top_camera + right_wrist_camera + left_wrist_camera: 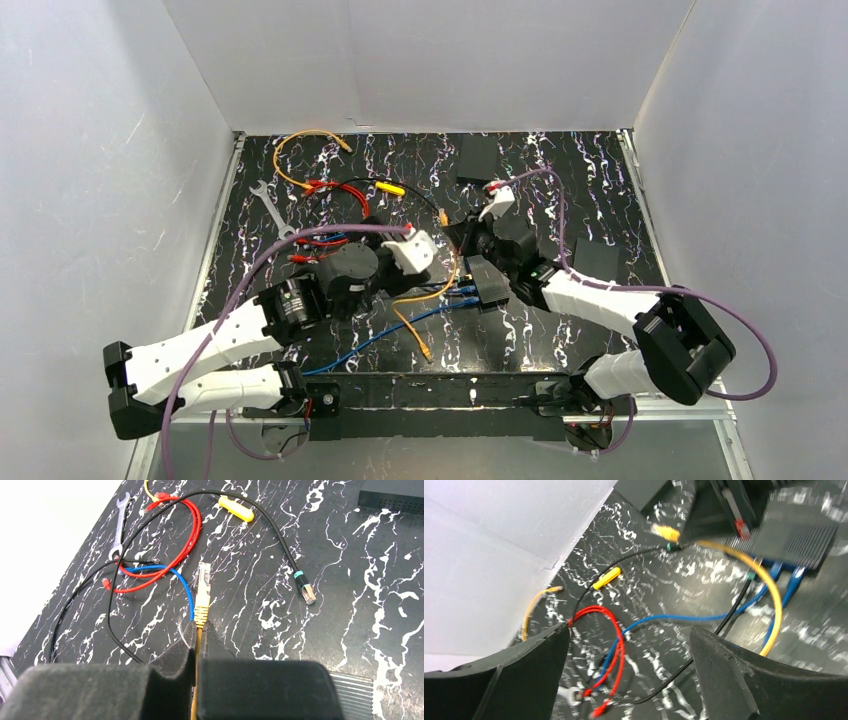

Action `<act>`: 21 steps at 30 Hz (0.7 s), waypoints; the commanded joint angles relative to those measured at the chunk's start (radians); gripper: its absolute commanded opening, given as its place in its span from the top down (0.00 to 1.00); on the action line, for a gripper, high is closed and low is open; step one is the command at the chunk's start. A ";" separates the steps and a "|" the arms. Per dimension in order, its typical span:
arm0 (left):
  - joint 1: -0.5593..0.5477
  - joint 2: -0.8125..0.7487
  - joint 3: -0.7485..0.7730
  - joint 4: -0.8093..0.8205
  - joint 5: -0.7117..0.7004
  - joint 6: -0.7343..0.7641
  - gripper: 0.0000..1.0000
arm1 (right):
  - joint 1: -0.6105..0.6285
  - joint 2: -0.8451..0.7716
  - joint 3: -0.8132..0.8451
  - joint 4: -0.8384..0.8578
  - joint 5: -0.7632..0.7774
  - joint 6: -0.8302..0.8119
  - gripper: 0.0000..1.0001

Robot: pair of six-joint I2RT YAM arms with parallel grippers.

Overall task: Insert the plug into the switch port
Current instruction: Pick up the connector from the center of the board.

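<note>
left gripper point(630, 645): jaws wide apart with nothing between them. It hangs over the tabletop point(704, 595) left of the switch, well apart from the plug.
loose cables: a red cable point(198, 527), a blue cable point(186, 587) and a black cable point(300, 577) sprawl around the plug. The blue one runs just beside the boot. I count these as a snag risk.
plug point(203, 577): a clear modular head on a yellow cable point(777, 600). It sticks straight out past the right gripper's fingertips. From the wrist view I can't tell if it is clear of the tabletop.
handling: I judge it light. The head is rigid and the latch tab is thin plastic, easy to break. The cable behind it is floppy, so the head will droop or twist if held far back.
where to hold: on the boot point(201, 612) right behind the head, or on the head's flat sides. I'd stay off the latch.
right gripper point(199, 635): pinched tight on the yellow cable just behind the boot, with the plug overhanging ahead of the tips.
switch point(487, 283): a black box just beside the right gripper on the near side, with blue cables already plugged into its left face. In the top view the plug sits up-left of it, near but not touching, and seems to point away. I reckon it needs turning toward the port face.
</note>
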 commanded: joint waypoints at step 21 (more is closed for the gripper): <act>0.129 0.343 0.073 0.343 0.087 -1.065 0.18 | 0.001 -0.238 -0.286 0.293 0.096 0.049 0.99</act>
